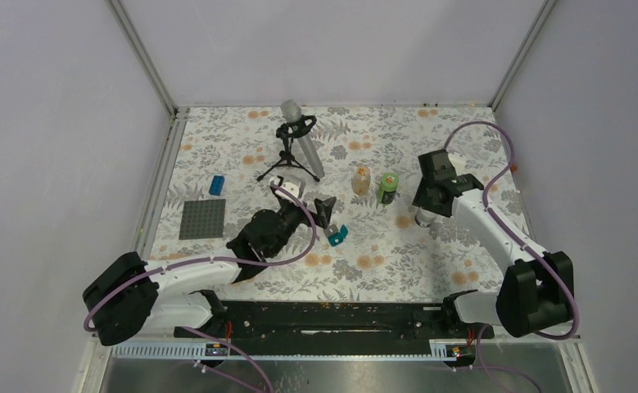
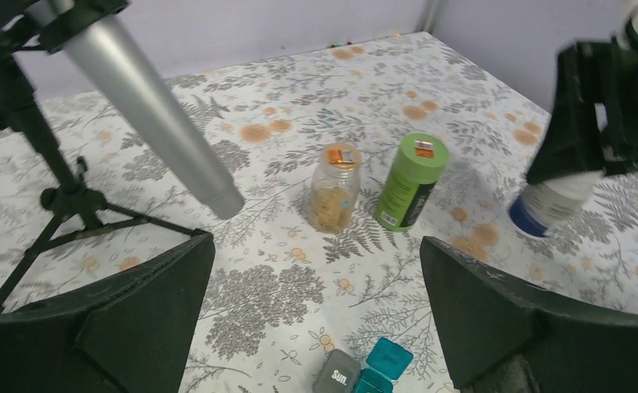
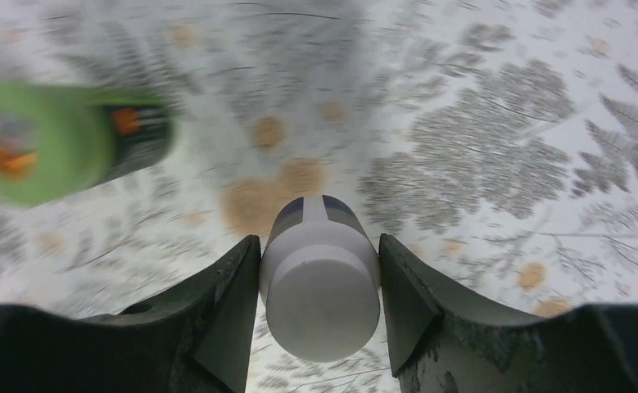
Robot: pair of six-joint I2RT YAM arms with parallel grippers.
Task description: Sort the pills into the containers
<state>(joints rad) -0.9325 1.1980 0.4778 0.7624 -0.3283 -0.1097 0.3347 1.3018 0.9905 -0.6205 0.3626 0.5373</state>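
Note:
My right gripper (image 1: 424, 210) is shut on a white pill bottle (image 3: 322, 278) with a blue label band, its fingers pressed on both sides. In the left wrist view the bottle (image 2: 554, 203) hangs tilted, its base close to the table. A green bottle (image 1: 388, 188) and a clear jar of orange pills (image 1: 362, 180) stand just left of it; both also show in the left wrist view, the bottle (image 2: 412, 182) and the jar (image 2: 334, 188). A teal and grey pill organizer (image 1: 337, 235) with an open lid lies below my left gripper (image 1: 325, 211), which is open and empty (image 2: 315, 327).
A silver microphone on a black tripod (image 1: 301, 139) stands at the back centre. A grey baseplate (image 1: 201, 219) and a small blue brick (image 1: 216, 185) lie at the left. Grey walls close the table on three sides.

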